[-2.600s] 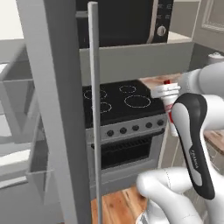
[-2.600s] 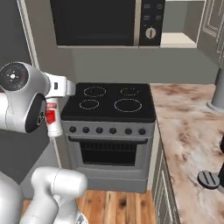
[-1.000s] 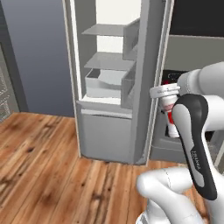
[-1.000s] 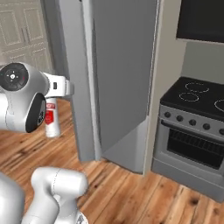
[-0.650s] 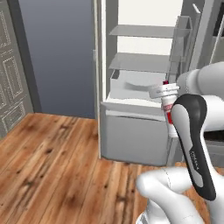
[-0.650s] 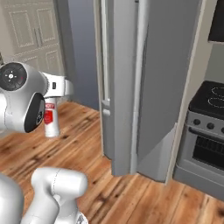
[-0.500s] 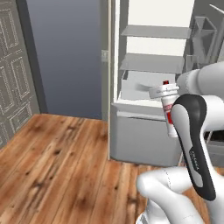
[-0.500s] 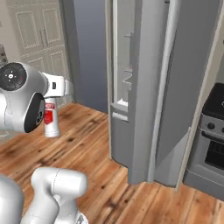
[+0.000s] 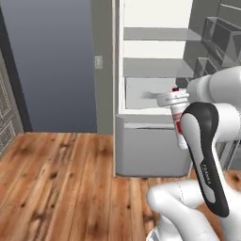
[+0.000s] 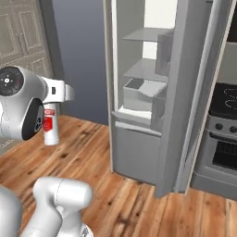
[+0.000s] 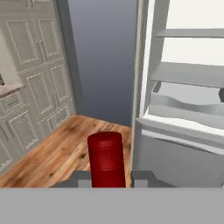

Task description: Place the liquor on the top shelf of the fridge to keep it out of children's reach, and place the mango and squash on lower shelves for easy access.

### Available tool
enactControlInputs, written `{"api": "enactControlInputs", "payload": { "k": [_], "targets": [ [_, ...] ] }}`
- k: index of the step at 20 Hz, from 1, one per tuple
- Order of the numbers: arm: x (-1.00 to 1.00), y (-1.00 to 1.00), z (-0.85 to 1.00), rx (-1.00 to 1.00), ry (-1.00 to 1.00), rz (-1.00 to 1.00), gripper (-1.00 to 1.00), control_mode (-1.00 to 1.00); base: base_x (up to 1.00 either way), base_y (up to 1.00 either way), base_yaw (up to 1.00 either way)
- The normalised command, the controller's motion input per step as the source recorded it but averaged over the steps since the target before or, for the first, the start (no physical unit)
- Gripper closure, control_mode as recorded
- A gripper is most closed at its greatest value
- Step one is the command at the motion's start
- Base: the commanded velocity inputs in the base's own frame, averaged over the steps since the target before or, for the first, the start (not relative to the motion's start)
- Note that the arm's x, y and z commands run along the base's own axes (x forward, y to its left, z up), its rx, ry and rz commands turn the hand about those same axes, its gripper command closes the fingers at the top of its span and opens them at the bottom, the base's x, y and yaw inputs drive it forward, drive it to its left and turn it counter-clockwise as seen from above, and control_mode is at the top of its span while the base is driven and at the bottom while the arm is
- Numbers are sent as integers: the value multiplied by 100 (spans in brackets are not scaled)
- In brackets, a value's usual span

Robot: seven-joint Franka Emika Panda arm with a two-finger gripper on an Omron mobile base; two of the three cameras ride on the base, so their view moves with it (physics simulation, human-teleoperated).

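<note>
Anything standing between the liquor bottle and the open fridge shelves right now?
No. In the hand view, past the liquor shut in the gripper, only wood floor leads to the open fridge; its shelves look unobstructed.

The claw (image 9: 175,101) holds the liquor (image 9: 178,117) upright by its neck, with the open fridge (image 9: 155,75) just behind it and the wooden floor (image 9: 61,183) below.

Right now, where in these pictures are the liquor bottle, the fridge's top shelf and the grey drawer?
liquor bottle (image 10: 50,124), right base view, on its red label.
top shelf (image 10: 149,34), right base view, on the board's flat top.
grey drawer (image 11: 183,106), hand view, on its front wall.
</note>
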Motion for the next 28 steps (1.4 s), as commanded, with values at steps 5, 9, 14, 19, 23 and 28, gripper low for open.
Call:
{"api": "enactControlInputs", "payload": {
  "k": [5,9,14,19,23,28],
  "targets": [
    [0,0,0,0,0,0,100,100,26,42,-55],
    [0,0,0,0,0,0,100,100,36,67,-48],
    [0,0,0,0,0,0,100,100,48,56,-23],
    [0,0,0,0,0,0,100,100,71,10,-6],
    [0,0,0,0,0,0,100,100,79,0,0],
    [0,0,0,0,0,0,100,100,78,-5,0]
  ]
}}
